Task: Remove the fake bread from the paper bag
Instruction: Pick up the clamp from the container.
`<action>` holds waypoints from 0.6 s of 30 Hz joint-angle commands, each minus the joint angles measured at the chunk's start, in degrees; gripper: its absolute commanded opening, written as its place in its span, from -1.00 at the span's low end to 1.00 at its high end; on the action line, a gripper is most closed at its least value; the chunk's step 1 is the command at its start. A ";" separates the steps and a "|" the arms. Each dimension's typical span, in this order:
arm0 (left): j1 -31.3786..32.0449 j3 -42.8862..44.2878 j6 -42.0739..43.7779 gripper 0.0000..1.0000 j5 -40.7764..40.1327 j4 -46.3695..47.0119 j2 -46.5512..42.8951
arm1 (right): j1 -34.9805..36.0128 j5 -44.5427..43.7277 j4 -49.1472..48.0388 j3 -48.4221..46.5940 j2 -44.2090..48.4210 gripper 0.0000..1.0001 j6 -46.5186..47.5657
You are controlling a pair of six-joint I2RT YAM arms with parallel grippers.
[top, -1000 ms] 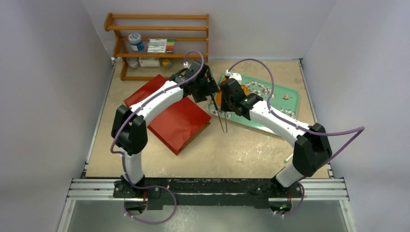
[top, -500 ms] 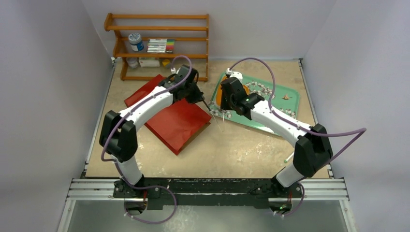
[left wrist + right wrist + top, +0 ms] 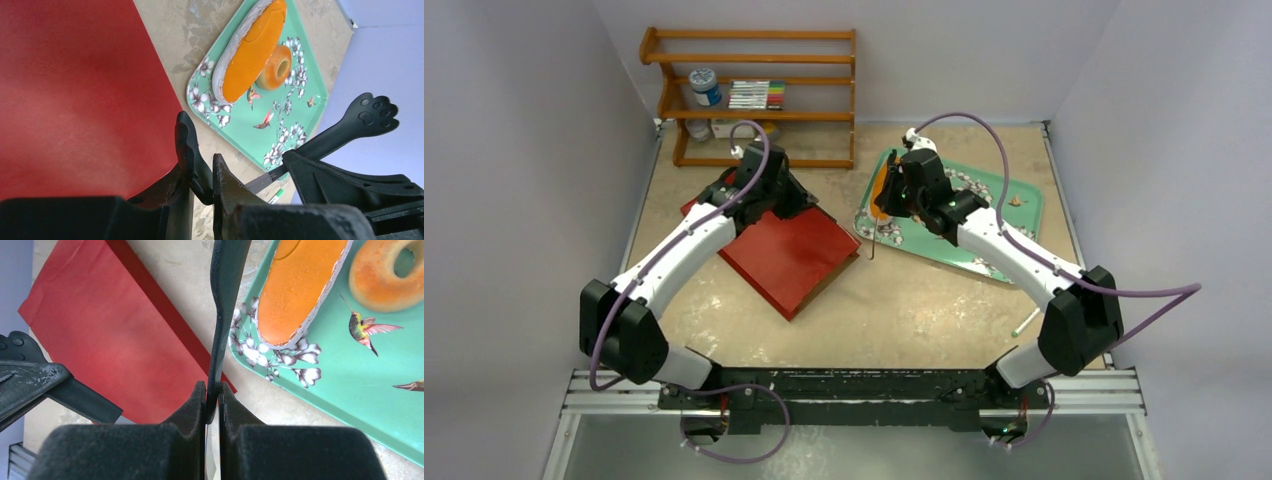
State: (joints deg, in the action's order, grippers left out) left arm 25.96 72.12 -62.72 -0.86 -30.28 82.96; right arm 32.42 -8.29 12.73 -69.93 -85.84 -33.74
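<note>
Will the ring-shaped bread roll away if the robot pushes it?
Probably not: the ring-shaped bread lies flat on the green tray, so it would likely slide. Tipped on edge, its round shape might roll. The tray's raised rim would probably stop it.

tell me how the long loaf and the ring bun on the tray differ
The long loaf is a stretched oval; the ring bun is round with a hole. The long loaf is bigger than the ring bun. The loaf's face is smooth bright orange with a pale rim; the bun is grainy orange-brown. Both lie on the green tray.
</note>
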 commanded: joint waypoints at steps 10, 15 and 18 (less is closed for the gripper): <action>-6.99 -1.15 9.41 -1.00 -9.42 -12.55 -9.05 | -7.34 -12.15 7.98 1.84 2.86 -1.00 7.46; -6.88 -1.97 3.81 -0.97 -4.59 -4.07 -6.30 | -5.80 -8.50 5.81 0.13 2.25 -0.99 12.24; -6.19 -1.30 1.61 -0.78 -1.80 1.52 -3.54 | -2.23 -9.78 6.77 -1.31 1.08 -0.97 14.12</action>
State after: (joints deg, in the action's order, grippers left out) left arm 23.51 70.59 -62.33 1.15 -31.31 78.35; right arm 32.14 -4.97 10.70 -70.00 -84.62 -30.87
